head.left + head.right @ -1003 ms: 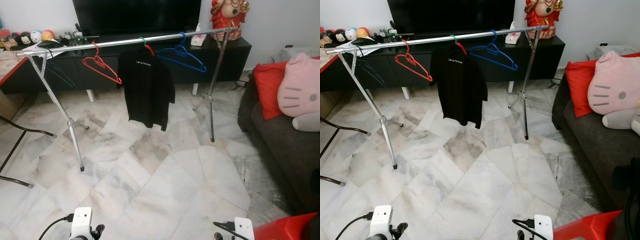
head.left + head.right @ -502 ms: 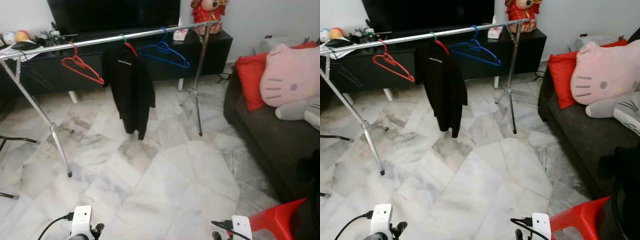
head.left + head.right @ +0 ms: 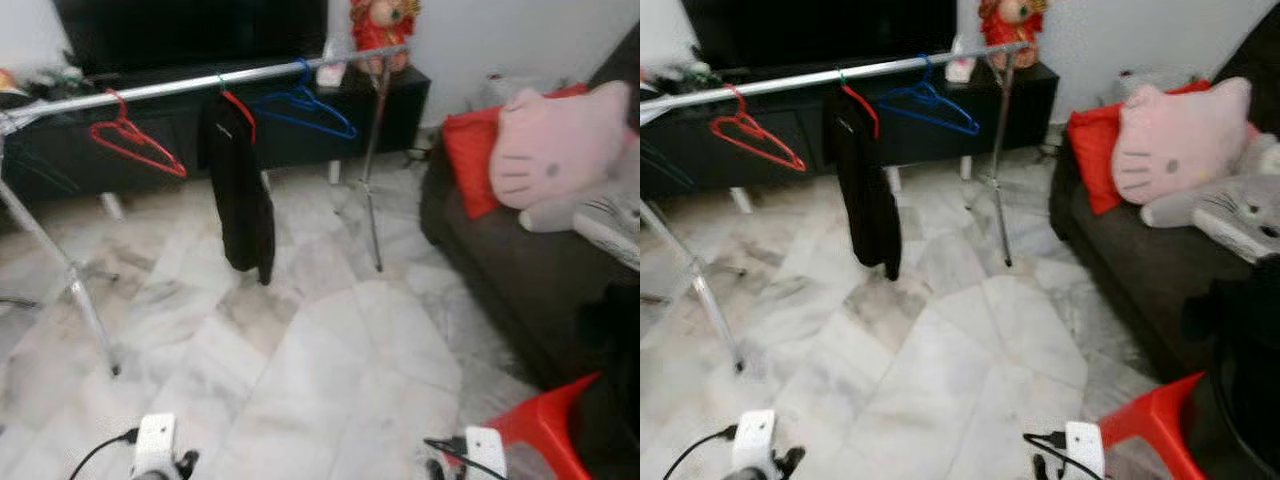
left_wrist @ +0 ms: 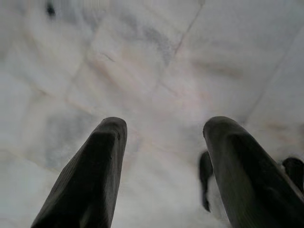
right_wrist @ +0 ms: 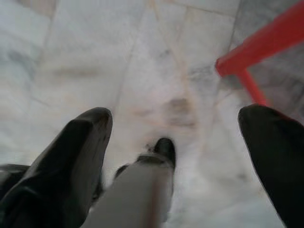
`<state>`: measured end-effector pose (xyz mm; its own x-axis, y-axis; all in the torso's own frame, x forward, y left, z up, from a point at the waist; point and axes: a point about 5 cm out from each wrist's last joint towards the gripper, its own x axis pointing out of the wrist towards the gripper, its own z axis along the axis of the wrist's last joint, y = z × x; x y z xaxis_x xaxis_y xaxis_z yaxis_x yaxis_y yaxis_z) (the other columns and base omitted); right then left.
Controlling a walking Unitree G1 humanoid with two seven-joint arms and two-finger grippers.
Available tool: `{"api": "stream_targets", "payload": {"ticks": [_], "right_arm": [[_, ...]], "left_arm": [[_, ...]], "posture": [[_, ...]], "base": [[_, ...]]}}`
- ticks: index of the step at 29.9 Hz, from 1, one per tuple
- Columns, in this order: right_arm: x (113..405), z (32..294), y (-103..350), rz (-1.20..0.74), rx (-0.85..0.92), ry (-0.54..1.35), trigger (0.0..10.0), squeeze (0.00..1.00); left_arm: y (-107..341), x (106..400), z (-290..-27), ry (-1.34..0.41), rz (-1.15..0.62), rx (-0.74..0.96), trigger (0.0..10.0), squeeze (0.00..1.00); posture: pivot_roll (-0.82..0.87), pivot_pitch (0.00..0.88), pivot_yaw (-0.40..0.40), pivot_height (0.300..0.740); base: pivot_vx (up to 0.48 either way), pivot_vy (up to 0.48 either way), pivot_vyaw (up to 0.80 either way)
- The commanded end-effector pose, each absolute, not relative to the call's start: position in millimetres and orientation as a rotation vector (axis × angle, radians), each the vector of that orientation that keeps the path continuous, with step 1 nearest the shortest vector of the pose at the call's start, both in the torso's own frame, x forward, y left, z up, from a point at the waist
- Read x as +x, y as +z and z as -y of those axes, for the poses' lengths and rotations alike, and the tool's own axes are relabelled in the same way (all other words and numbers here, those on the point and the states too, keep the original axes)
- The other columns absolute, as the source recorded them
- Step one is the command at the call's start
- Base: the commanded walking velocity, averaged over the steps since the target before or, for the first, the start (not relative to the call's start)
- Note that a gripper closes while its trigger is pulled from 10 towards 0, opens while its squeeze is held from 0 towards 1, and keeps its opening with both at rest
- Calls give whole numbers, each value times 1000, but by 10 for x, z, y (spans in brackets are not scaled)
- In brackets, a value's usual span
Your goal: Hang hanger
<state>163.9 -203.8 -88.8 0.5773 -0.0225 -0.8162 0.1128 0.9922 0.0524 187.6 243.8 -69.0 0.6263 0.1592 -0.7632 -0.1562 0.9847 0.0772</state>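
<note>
A silver clothes rack point(image 3: 180, 88) stands across the room in front of me. On its rail hang an empty red hanger point(image 3: 130, 140), a black shirt point(image 3: 240, 190) on a red-necked hanger, and an empty blue hanger point(image 3: 305, 105). Both arms hang low at the bottom edge of the eye views, far from the rack. My left gripper point(image 4: 164, 171) is open over the bare marble floor with nothing between its fingers. My right gripper point(image 5: 175, 161) is open too, above the floor beside a red frame point(image 5: 256, 47).
A dark sofa point(image 3: 500, 260) on the right carries a red cushion point(image 3: 470, 160) and a pink cat pillow point(image 3: 555, 140). A red chair point(image 3: 545, 430) stands near my right side. Behind the rack are a black TV cabinet point(image 3: 400, 100) and a red figurine point(image 3: 375, 25).
The whole picture has slid left and blurred, so the camera has turned right; more of the sofa shows. The rack and hangers stay as they were, and both arms still hang low.
</note>
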Motion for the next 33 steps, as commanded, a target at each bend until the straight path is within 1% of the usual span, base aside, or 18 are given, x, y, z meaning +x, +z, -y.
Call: {"api": "stream_targets", "payload": {"ticks": [1, 4, 19, 26, 29, 33], "right_arm": [[1612, 2091, -890, -955, 96, -96, 10000, 0], [1614, 2089, -890, -952, 99, -100, 10000, 0], [1596, 2099, -895, -951, 99, -117, 10000, 0], [1585, 2101, -899, -956, 95, -111, 10000, 0], [1580, 2105, -901, -959, 93, -109, 10000, 0], [1573, 2104, -904, -961, 93, -109, 10000, 0]], "left_arm": [[-686, 1917, -2381, 173, -869, -10, 10000, 0], [-684, 1915, -2383, 169, -863, -6, 10000, 0], [-683, 1912, -2379, 172, -847, -17, 10000, 0], [-706, 1884, -2362, 178, -867, -33, 10000, 0], [-716, 1870, -2351, 173, -873, -27, 10000, 0], [-723, 1860, -2341, 160, -876, -14, 10000, 0]], "posture": [[-80, 0, 61, 740], [-81, 0, 64, 740], [-70, 0, 61, 740], [-71, 0, 58, 740], [-69, 0, 56, 740], [-67, 0, 57, 740]], "base": [[0, 480, -656], [0, 470, -658], [0, 0, -656], [0, 0, -655], [0, 480, -658], [0, 0, -656]]}}
